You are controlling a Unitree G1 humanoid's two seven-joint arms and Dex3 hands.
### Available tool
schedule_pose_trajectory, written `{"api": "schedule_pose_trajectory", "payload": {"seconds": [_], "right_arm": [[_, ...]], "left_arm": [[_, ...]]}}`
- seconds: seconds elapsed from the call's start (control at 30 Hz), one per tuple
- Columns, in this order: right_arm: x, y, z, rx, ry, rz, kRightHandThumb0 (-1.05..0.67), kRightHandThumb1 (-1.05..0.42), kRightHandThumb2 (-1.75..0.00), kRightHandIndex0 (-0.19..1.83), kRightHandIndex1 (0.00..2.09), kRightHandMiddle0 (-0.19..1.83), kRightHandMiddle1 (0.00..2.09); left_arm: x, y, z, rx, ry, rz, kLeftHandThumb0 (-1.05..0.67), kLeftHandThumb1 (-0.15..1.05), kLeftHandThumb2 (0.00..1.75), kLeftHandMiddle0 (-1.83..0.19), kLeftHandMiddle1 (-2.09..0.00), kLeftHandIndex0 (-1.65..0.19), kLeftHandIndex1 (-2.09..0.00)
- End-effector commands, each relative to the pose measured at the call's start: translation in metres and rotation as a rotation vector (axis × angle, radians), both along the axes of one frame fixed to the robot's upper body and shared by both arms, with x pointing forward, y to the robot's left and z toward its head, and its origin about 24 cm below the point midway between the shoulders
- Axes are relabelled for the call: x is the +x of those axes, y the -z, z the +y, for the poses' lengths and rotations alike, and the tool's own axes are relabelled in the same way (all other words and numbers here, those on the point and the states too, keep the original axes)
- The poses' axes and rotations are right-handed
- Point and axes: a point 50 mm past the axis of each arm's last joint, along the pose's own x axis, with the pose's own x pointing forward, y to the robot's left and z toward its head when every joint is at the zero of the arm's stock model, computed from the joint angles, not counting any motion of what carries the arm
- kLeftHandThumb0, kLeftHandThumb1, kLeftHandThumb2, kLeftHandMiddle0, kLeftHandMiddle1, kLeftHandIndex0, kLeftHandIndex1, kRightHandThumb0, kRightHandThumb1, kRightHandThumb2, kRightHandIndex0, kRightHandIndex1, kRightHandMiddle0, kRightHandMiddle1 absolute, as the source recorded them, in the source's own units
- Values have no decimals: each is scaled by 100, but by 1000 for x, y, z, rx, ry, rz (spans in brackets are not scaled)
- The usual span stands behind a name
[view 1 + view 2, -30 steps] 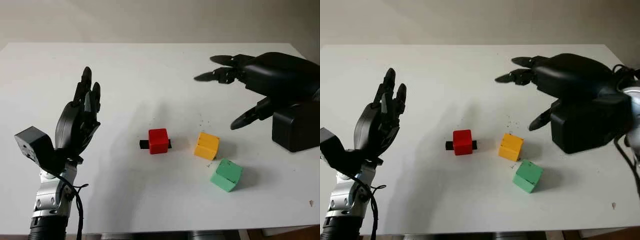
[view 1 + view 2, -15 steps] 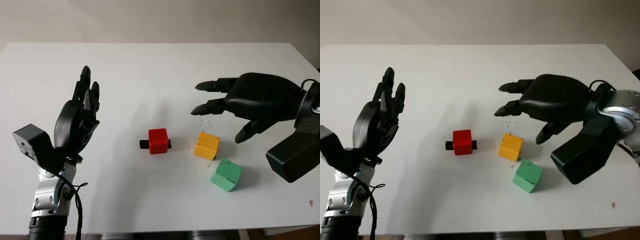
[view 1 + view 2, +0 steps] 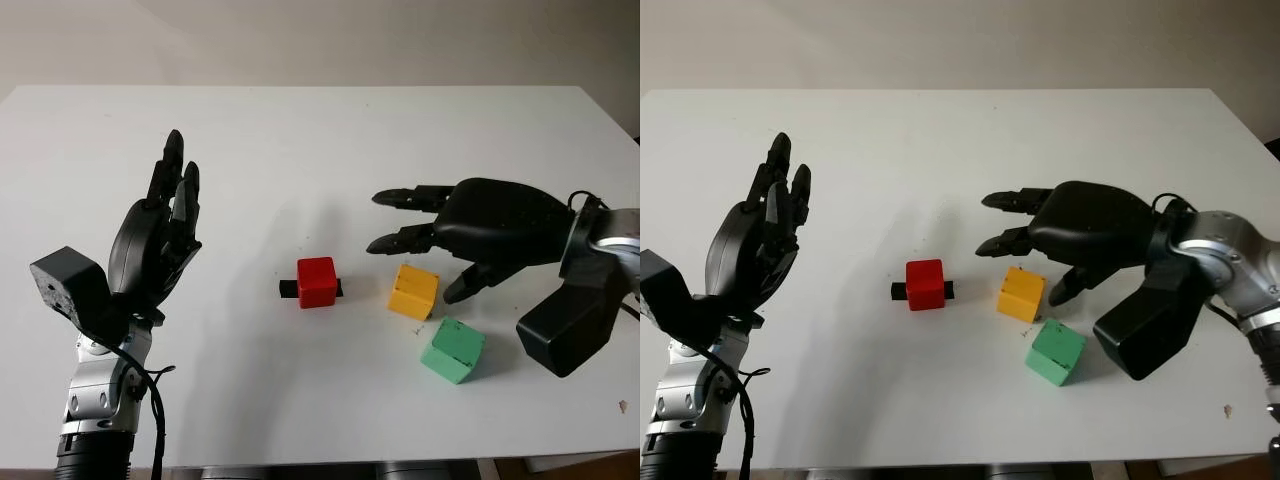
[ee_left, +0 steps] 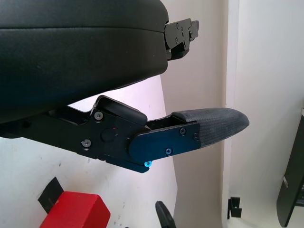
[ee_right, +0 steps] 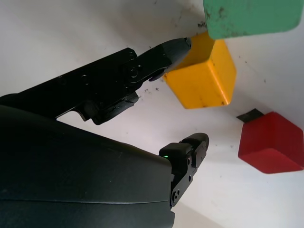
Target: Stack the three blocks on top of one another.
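Note:
Three blocks lie apart on the white table [image 3: 300, 130]: a red block [image 3: 317, 281] on a black tape mark, a yellow block [image 3: 413, 291] to its right, and a tilted green block [image 3: 453, 350] nearer the front. My right hand [image 3: 410, 260] hovers open just over the yellow block, two fingers reaching past its far side and the thumb [image 3: 465, 288] at its right. In the right wrist view the thumb tip [image 5: 175, 47] sits at a corner of the yellow block [image 5: 202, 76], without a grasp. My left hand [image 3: 162, 225] is held up, open, at the left.
The black camera housing on my right wrist [image 3: 570, 325] hangs just right of the green block. The table's front edge runs some way below the blocks. Black tape [image 3: 288, 289] pokes out from under the red block.
My right hand has come almost straight down, from higher up to just over the yellow block. The left hand and all blocks have stayed put.

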Motion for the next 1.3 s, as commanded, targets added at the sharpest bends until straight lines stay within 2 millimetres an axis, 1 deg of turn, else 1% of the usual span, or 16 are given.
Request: {"api": "schedule_pose_trajectory", "payload": {"seconds": [0.0, 0.3, 0.5, 0.7, 0.87, 0.9, 0.93, 0.97, 1.03, 1.1, 1.27], "right_arm": [[2, -2, 2, 4, -17, -18, -53, -84, -5, 11, 6, 43, 9], [1, 2, 2, -15, -24, -3, -53, -87, -6, 10, 5, 43, 10], [0, 4, 2, -4, -27, 11, -51, -89, -6, 13, 6, 49, 13], [0, 8, 2, 46, -36, 13, -48, -92, -6, 17, 8, 61, 20], [0, 9, 2, 75, -43, 3, -43, -92, -6, 22, 9, 75, 33], [0, 9, 3, 81, -46, 1, -43, -93, -6, 23, 8, 74, 47], [0, 9, 3, 81, -46, 1, -42, -93, -5, 24, 7, 66, 73], [0, 9, 2, 81, -45, 1, -42, -93, -5, 25, 7, 62, 88], [0, 9, 2, 76, -47, 2, -41, -92, -5, 26, 6, 58, 107], [-1, 9, 2, 77, -50, 0, -41, -91, -5, 27, 6, 58, 116], [-1, 9, 1, 77, -49, 1, -40, -91, -5, 30, 7, 57, 127]], "left_arm": [[-2, -1, -1, 6, 0, -7, -80, 105, 62, 19, 0, 19, 0], [-5, 0, -2, 24, 15, 4, -80, 105, 62, 19, -3, 19, 0], [-6, 1, -1, 36, 24, 5, -81, 105, 61, 19, -2, 19, 0], [-5, 1, -1, 51, 29, 13, -81, 105, 62, 19, -1, 19, 0], [-5, 1, -1, 46, 29, 19, -81, 105, 62, 19, -1, 19, 0], [-5, 1, -1, 49, 27, 20, -81, 105, 61, 19, -1, 19, 0], [-5, 1, -1, 53, 27, 19, -81, 105, 62, 19, -1, 19, 0], [-5, 1, -1, 57, 27, 17, -81, 105, 62, 19, 0, 19, 0], [-6, 1, -1, 65, 29, 16, -81, 105, 63, 19, 0, 19, 0], [-6, 1, -2, 67, 31, 14, -81, 105, 63, 19, 0, 19, 0], [-5, 2, -2, 56, 30, 13, -81, 105, 62, 19, 0, 19, 0]]}}
